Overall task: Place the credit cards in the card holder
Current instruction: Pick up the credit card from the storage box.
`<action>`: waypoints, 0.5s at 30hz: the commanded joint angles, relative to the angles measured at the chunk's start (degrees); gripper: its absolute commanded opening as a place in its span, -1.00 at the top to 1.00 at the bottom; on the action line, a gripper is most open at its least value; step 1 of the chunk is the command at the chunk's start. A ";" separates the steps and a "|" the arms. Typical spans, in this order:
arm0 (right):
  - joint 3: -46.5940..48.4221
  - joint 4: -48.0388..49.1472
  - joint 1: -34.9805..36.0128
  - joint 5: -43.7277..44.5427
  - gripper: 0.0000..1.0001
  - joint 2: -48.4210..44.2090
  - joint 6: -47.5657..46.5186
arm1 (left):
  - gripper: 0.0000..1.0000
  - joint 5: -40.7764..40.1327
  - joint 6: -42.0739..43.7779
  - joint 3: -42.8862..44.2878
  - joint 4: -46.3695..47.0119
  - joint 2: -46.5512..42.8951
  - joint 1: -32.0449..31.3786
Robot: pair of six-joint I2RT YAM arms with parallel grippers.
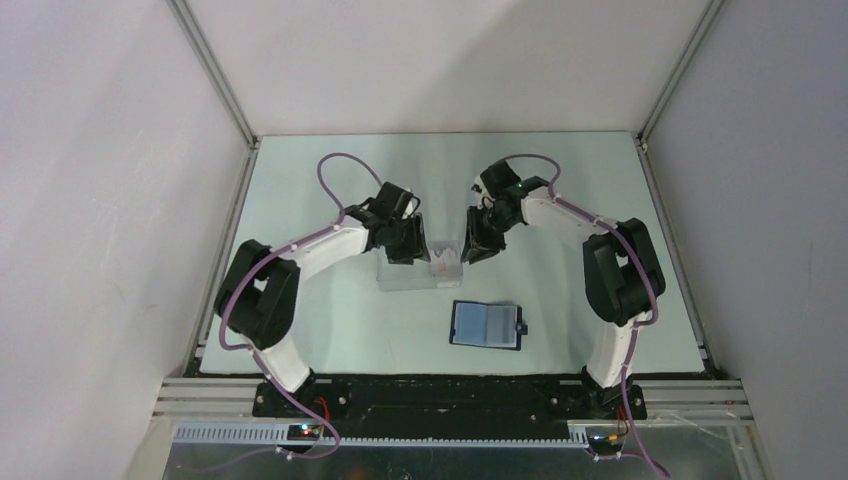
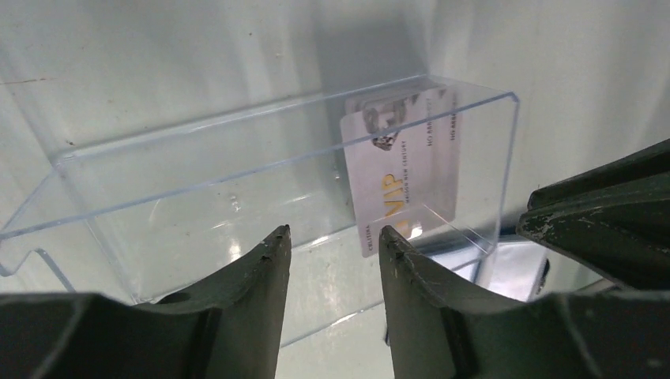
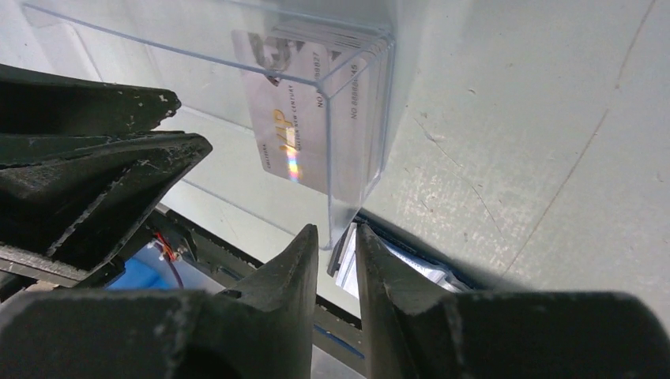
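From above there are two arms, one clear plastic box (image 1: pixel 410 276) and one card holder (image 1: pixel 486 324), which lies opened flat on the table (image 1: pixel 330 330), near the box on its near side and apart from it. The credit cards (image 1: pixel 447 262) show only as a pale patch at the box's right end, too blurred to count. The left gripper (image 1: pixel 408 250) and right gripper (image 1: pixel 478 250) hang over the box's far edge, one on each side of that patch. In the left wrist view the left gripper (image 2: pixel 333 237) has its fingers clearly parted with nothing between them and no contact with the box; the cards lie flat at the box's right end (gold lettering on the top one). The right wrist view shows the cards as a tight flat stack of several, their edges too close for a sure count. The right gripper (image 3: pixel 332 237) is parted only by a narrow slit, and the box's lower corner stands at its mouth; whether the fingertips press the plastic I cannot tell. Neither gripper holds a card.
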 commanded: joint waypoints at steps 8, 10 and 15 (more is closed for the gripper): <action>11.61 -5.73 5.28 8.34 0.94 -0.27 -3.81 | -0.02 10.79 -2.42 -5.49 12.33 -4.45 4.34; 13.18 -6.66 6.07 9.31 1.00 1.73 -4.20 | -0.02 11.89 -2.75 -6.04 13.47 -4.12 4.78; 15.36 -8.16 7.93 14.41 1.00 5.09 -4.89 | -0.02 13.70 -3.45 -7.02 16.34 -3.39 5.05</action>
